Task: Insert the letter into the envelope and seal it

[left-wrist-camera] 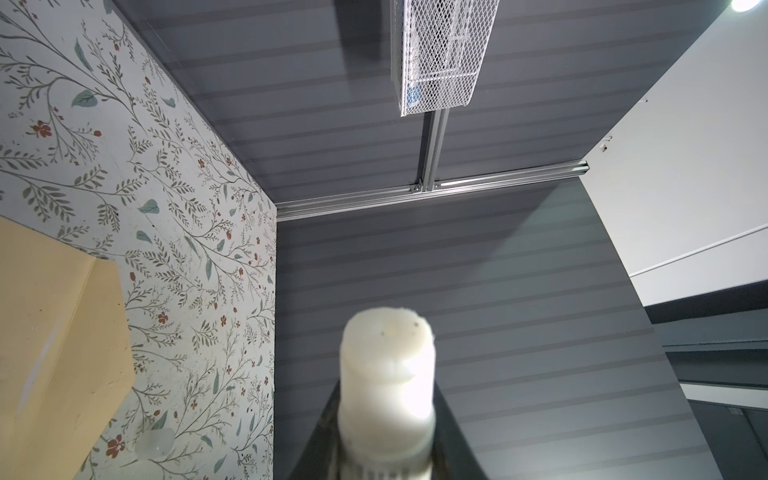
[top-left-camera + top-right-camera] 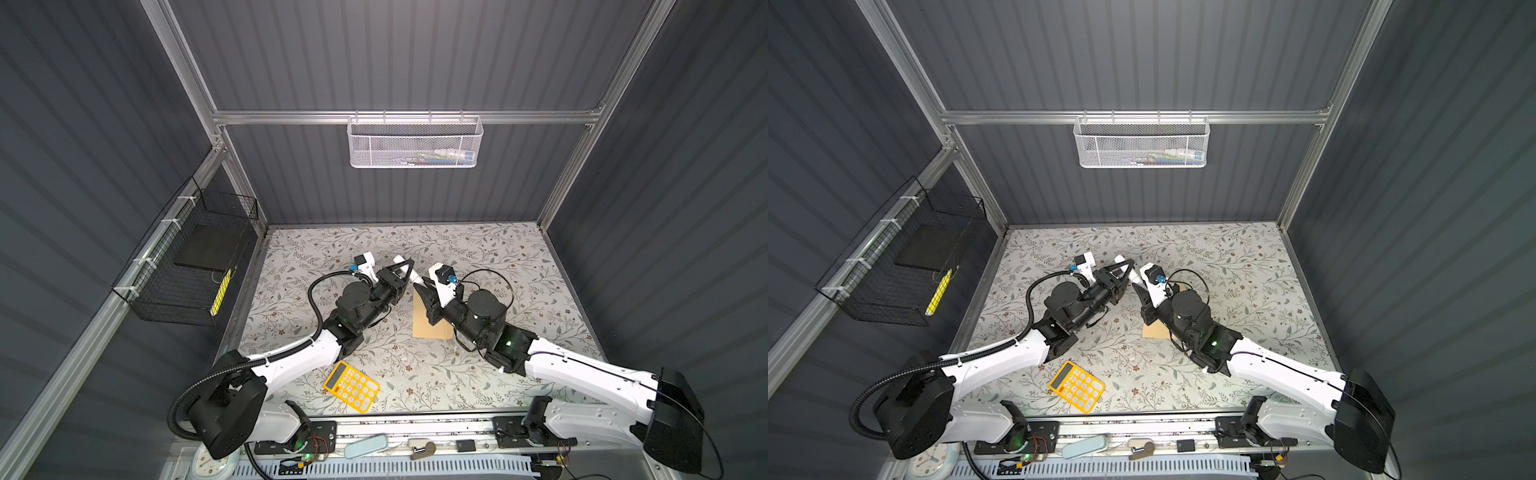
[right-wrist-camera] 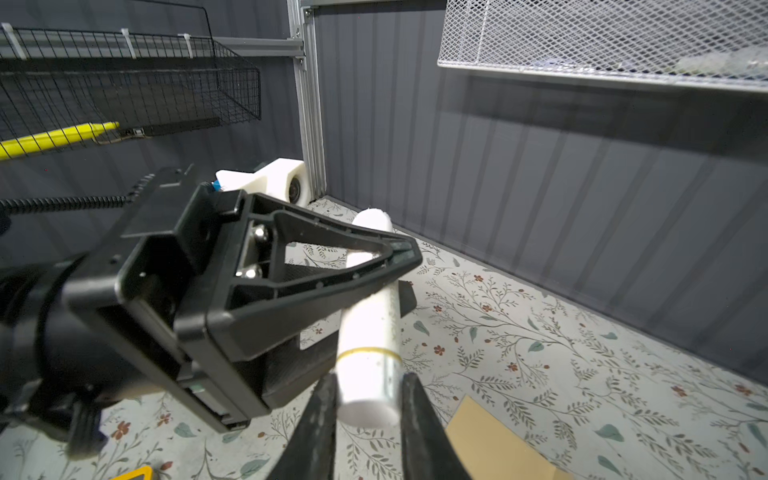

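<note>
A white glue stick [image 2: 409, 270] [image 2: 1128, 268] hangs above the table between my two grippers. My left gripper [image 2: 406, 266] [image 3: 399, 253] is shut on its upper part, and the rough white tip [image 1: 386, 332] sticks out past the fingers. The right gripper [image 2: 419, 284] [image 3: 368, 399] is shut on the tube's base end, below a thin yellow ring. Below the right arm the tan envelope [image 2: 428, 328] [image 2: 1154, 330] [image 3: 494, 440] lies flat; its pointed flap end [image 1: 54, 332] shows in the left wrist view. The letter is out of view.
A yellow calculator [image 2: 352, 386] [image 2: 1077, 386] lies near the front edge. A white mesh basket [image 2: 415, 143] hangs on the back wall and a black wire basket [image 2: 187, 266] on the left wall. A small translucent piece [image 1: 156, 440] rests on the floral table beside the envelope.
</note>
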